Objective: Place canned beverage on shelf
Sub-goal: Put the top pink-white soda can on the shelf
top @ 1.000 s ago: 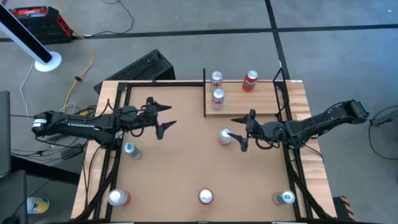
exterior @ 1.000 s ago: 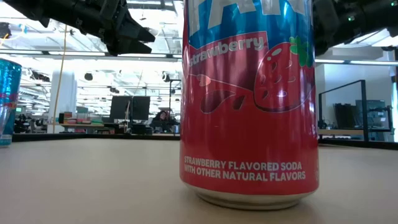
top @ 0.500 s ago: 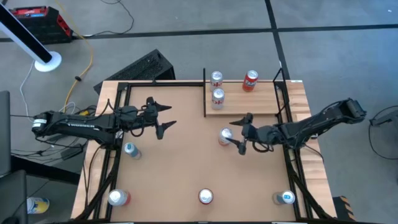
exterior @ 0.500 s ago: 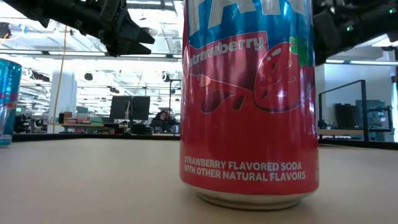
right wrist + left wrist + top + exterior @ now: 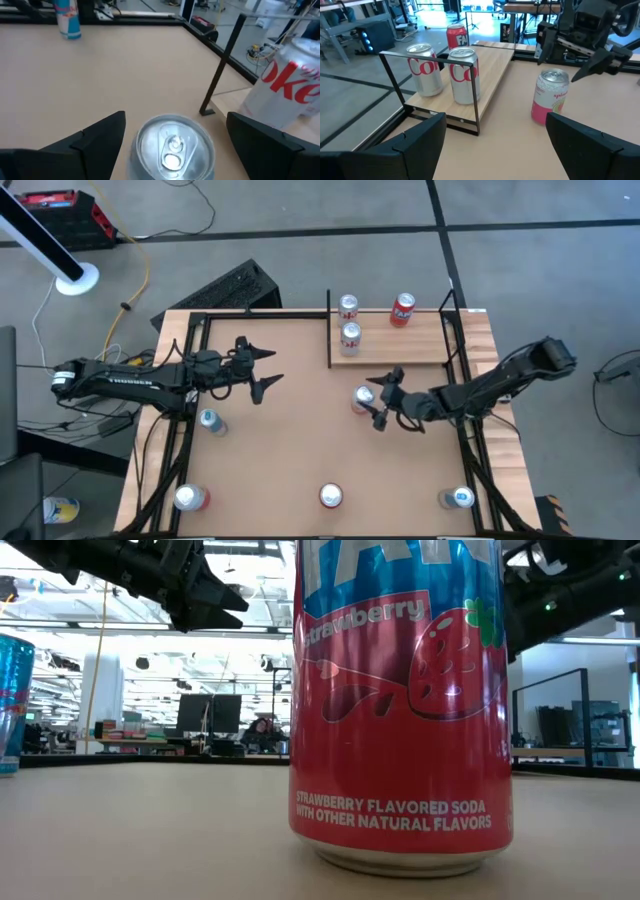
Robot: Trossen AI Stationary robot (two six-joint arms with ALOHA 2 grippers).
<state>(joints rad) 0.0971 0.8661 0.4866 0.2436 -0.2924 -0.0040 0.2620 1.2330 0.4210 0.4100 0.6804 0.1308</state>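
One pink can [image 5: 362,399] stands upright on the brown tabletop [image 5: 290,450], just off the near edge of the shelf [image 5: 420,345], not on it. My right gripper [image 5: 379,400] sits at that can, fingers spread wide, one to each side; in the right wrist view the can's silver top [image 5: 172,145] lies between my two dark fingers [image 5: 92,137] with gaps both sides, so nothing is grasped. From the left wrist view the same can [image 5: 550,96] is upright, with my right arm right behind it.

The shelf is a pale wood plank with thin black posts, at the far right part of the table. Three cans are already on it: two silver cola cans [image 5: 348,307] and [image 5: 350,335], close together at the left end, and a red can [image 5: 402,310] farther right. In the left wrist view the two silver ones [image 5: 425,69] [image 5: 464,75] stand side by side behind a black post frame.

My left gripper [image 5: 263,370] hangs over the left-centre of the table, fingers released and apart, holding nothing, well apart from the shelf.

Other cans on the tabletop: a blue one [image 5: 209,420] near the left edge, a red one [image 5: 187,498] at the front left, a strawberry soda can [image 5: 330,496] at front centre filling the low view [image 5: 400,700], and a blue one [image 5: 458,498] at the front right. The tall blue can at the low view's left edge [image 5: 14,700] is probably the left-side one, hard to confirm.
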